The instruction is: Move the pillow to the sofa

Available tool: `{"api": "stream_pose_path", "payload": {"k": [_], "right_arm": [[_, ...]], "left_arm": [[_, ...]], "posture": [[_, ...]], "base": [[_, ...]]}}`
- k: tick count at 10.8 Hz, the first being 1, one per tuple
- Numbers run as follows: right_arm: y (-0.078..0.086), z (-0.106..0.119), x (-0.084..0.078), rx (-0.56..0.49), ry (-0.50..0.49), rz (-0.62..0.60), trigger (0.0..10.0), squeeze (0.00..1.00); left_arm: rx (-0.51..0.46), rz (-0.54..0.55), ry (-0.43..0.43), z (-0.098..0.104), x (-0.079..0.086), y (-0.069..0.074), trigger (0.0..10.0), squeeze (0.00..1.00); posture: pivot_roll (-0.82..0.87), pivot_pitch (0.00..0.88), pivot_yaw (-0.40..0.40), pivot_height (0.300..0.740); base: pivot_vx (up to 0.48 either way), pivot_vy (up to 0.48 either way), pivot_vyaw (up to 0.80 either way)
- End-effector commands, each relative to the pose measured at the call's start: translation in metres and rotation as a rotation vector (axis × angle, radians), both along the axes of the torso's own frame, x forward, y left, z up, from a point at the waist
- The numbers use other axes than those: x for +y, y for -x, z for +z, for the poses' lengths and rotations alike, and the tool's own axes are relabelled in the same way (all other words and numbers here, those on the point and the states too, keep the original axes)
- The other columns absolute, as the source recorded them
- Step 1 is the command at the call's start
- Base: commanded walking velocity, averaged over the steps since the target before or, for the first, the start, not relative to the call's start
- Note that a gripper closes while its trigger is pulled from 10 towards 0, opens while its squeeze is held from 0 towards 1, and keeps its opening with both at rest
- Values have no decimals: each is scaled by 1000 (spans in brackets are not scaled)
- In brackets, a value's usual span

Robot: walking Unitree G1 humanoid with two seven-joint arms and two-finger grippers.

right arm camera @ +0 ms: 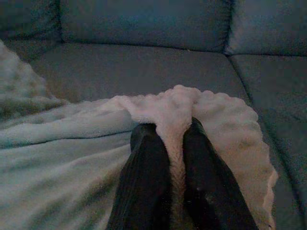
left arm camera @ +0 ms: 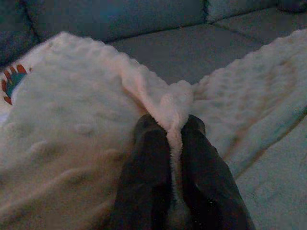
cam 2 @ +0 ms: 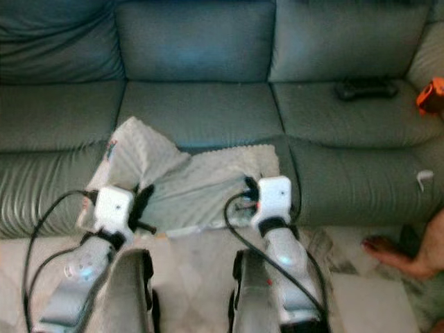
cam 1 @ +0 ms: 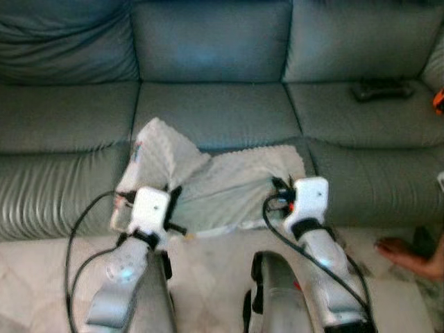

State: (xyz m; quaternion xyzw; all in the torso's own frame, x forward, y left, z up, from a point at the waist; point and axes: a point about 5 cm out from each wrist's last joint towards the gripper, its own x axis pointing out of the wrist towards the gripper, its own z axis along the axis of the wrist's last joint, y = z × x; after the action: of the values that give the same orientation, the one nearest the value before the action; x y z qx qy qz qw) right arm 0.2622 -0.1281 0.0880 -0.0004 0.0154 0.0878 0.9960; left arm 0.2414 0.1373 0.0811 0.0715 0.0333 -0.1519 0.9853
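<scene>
A limp white fluffy pillow [cam 1: 222,184] is held up by both my grippers in front of the grey-blue sofa's [cam 1: 215,111] middle seat, one corner raised at its left. My left gripper [left arm camera: 175,127] is shut on a fold of the pillow [left arm camera: 72,120] near that left side, its white wrist block [cam 1: 149,208] in front of the sofa. My right gripper [right arm camera: 175,124] is shut on the pillow's [right arm camera: 72,143] right edge, behind its wrist block [cam 1: 309,198]. A fold of fabric is pinched between the black fingers [right arm camera: 148,172] of each.
A black remote-like object [cam 1: 381,89] lies on the right seat, an orange thing [cam 2: 431,94] beside it. A person's foot [cam 1: 409,253] rests on the pale floor at the right. Black cables [cam 1: 76,236] hang from both wrists.
</scene>
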Motion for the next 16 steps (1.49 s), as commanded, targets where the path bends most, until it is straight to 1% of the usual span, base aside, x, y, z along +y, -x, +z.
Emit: {"api": "stream_pose_path", "payload": {"k": [1, 5, 6, 7, 8, 9, 10, 11, 13, 14, 15, 16], "right_arm": [[-1, 3, -8, -12, 10, -31, 10000, 0], [-1, 3, -8, -15, 5, -29, 10000, 0], [-2, 4, -7, -22, 15, -21, 10000, 0], [-1, 3, -6, -15, 17, -12, 10000, 0], [0, 4, -5, -20, 8, -6, 10000, 0], [1, 4, -5, -21, 8, -6, 10000, 0], [3, 6, -6, -23, 11, -4, 10000, 0], [2, 9, -9, -31, 27, 5, 10000, 0], [-13, 25, -21, -59, 73, 34, 10000, 0], [-21, 30, -23, -75, 79, 78, 10000, 0], [-33, 41, -20, -105, 106, 146, 10000, 0], [-40, 45, -18, -110, 117, 166, 10000, 0]], "left_arm": [[-10, -23, 11, 3, -6, 0, 10000, 0], [-12, -19, 16, 3, -7, -1, 10000, 0], [-16, 6, 7, 3, -4, -1, 10000, 0], [-16, 14, 3, 2, -3, -2, 10000, 0], [-13, 26, 1, 1, -2, -3, 10000, 0], [-16, 36, -6, 1, -1, -4, 10000, 0], [-22, 62, -15, 2, 2, -7, 10000, 0], [-31, 111, -35, 3, 7, -15, 10000, 0], [-30, 201, -17, 10, 15, -39, 10000, 0], [-33, 242, -15, 12, 19, -48, 10000, 0], [-48, 314, -55, 13, 29, -64, 10000, 0], [-54, 363, -70, 14, 37, -71, 10000, 0]], "posture": [[-12, 212, -18, 603], [-14, 213, -23, 603], [-14, 214, -24, 603], [-14, 215, -26, 598], [-16, 219, -28, 583], [-18, 223, -27, 583], [-22, 248, -27, 583], [-23, 265, -27, 583], [-39, 353, -34, 583], [-52, 382, -39, 583], [-66, 421, -39, 583], [-61, 441, -31, 583]], "base": [[330, 0, 0], [308, 0, 0], [0, 0, 0], [0, 0, 0], [0, 0, 0], [0, 0, 0], [0, 0, 0], [0, 0, 0], [0, 0, 0], [0, 0, 0], [0, 0, 0], [0, 0, 0]]}}
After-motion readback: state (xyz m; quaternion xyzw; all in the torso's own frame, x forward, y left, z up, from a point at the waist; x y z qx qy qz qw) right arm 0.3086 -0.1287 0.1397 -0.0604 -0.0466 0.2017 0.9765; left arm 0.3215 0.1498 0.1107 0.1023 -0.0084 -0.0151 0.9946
